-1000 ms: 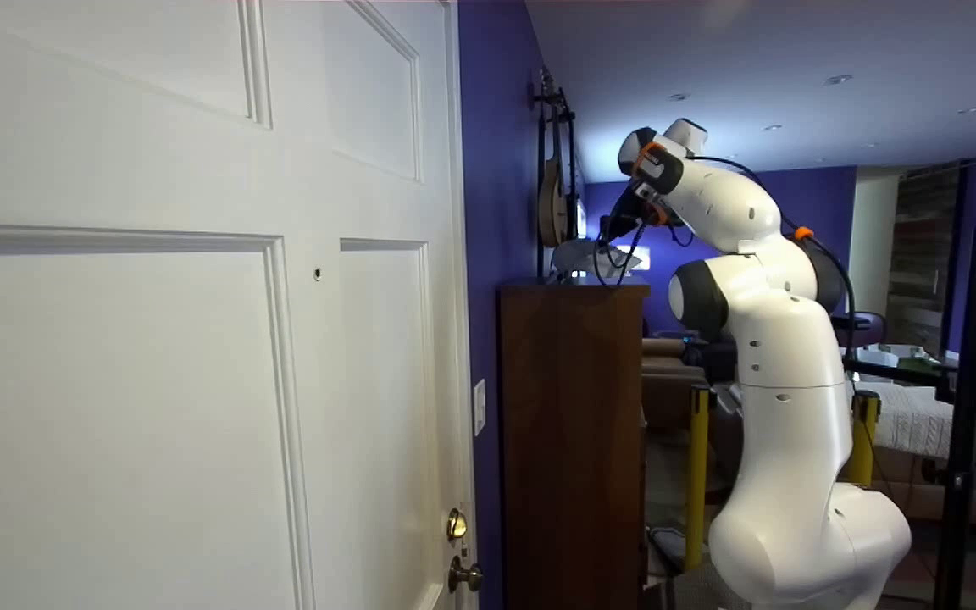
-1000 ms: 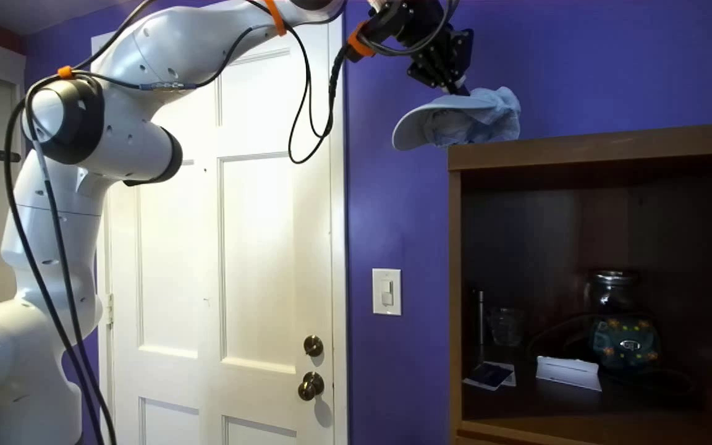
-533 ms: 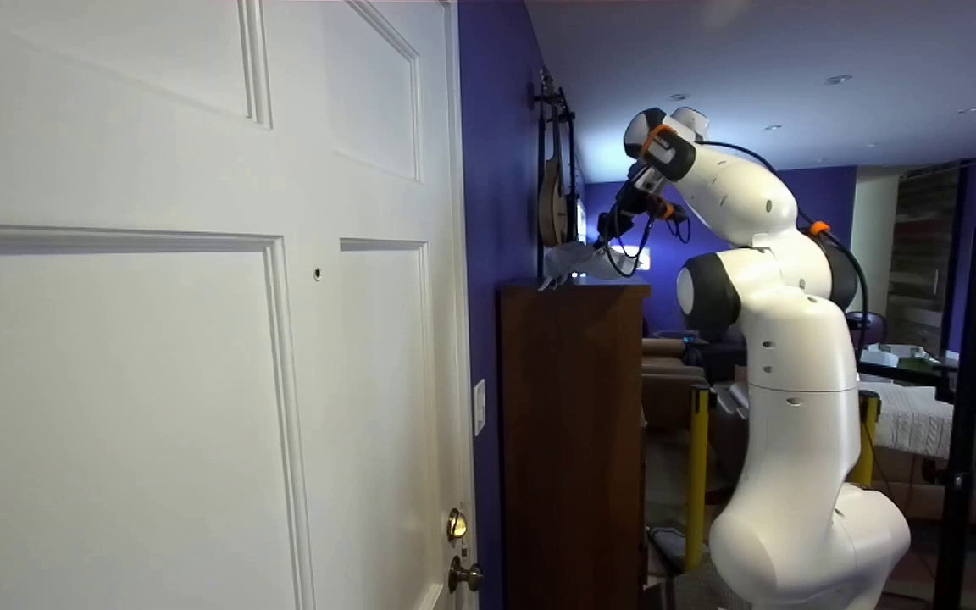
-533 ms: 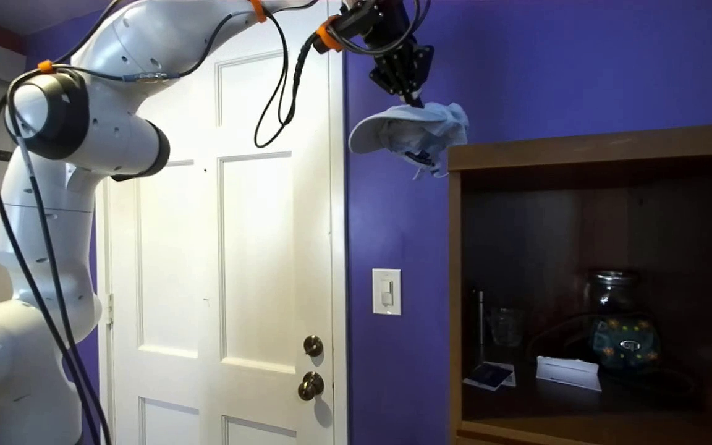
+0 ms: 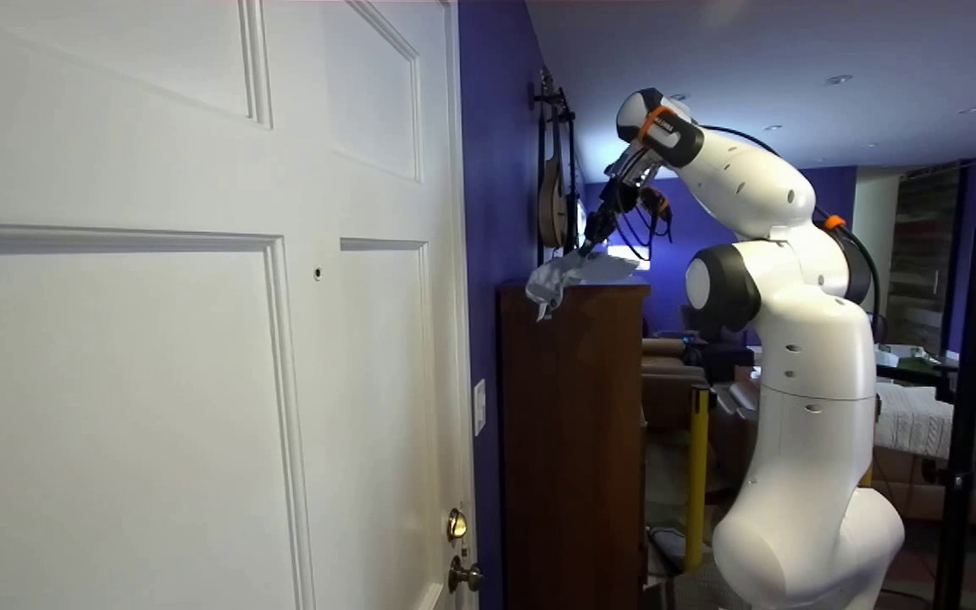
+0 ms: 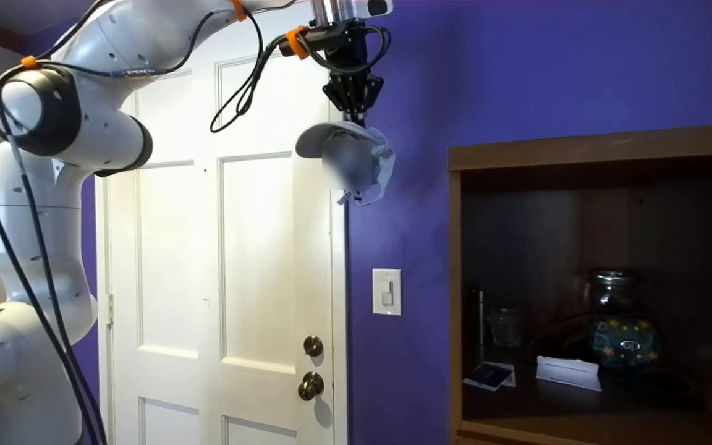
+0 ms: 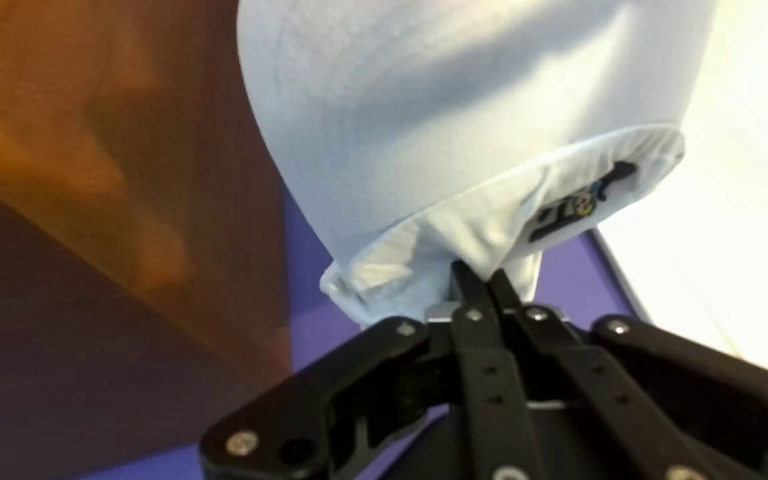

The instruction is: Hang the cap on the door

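The light grey-white cap [image 6: 382,156] dangles in the air beside the cabinet, brim out to one side and a loose strap below. My gripper [image 6: 356,121] is above it with its fingers pinching the fabric. From the wrist view, the brim of the cap [image 7: 451,113] spreads out ahead of the gripper [image 7: 481,273], and a fold of cloth runs between the nearly touching fingertips. A dark print shows on its front panel. The white panelled door [image 6: 257,259] stands behind the arm, and in an exterior view the same door [image 5: 183,390] fills the left side.
A brown cabinet [image 6: 603,147] stands right of the cap. On the door are a knob [image 6: 311,386], a deadbolt [image 6: 313,346] and a peephole [image 5: 317,274]. The purple wall carries a light switch [image 6: 387,292] and a guitar [image 5: 553,203]. Cables loop beside the wrist.
The gripper has carried the cap off the cabinet top, sideways toward the door side. The cap's crown and strap have dropped and now hang. The wrist has turned more upright.
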### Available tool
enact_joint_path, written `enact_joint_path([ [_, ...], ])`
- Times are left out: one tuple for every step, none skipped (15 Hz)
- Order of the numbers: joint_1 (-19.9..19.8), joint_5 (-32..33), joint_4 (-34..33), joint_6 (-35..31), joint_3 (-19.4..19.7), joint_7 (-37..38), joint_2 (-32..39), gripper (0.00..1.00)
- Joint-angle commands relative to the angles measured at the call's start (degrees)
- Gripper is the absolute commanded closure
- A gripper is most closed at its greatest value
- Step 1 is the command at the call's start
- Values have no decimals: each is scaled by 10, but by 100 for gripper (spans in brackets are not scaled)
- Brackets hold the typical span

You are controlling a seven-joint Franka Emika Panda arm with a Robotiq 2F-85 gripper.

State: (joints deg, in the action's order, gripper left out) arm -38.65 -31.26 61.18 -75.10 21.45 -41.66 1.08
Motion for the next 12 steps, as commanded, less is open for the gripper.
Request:
enact_joint_path([
  [30,36,77,30,-28,-27,-51,99],
  [38,41,99,30,-35,-35,-64,99],
  [45,44,125,32,-43,-38,-77,99],
  [52,43,160,12,-51,-33,-96,99],
  [57,43,191,-1,-60,-23,-113,99],
  [60,35,216,-9,-66,-5,-126,99],
  [62,34,242,-16,-74,8,-141,99],
  [63,38,270,-19,-82,19,-157,99],
  [62,37,296,-26,-90,28,-172,99],
  [114,45,320,-30,-54,40,-187,99],
  [125,48,348,-39,-54,46,-203,99],
  [142,53,375,-47,-50,56,-220,99],
])
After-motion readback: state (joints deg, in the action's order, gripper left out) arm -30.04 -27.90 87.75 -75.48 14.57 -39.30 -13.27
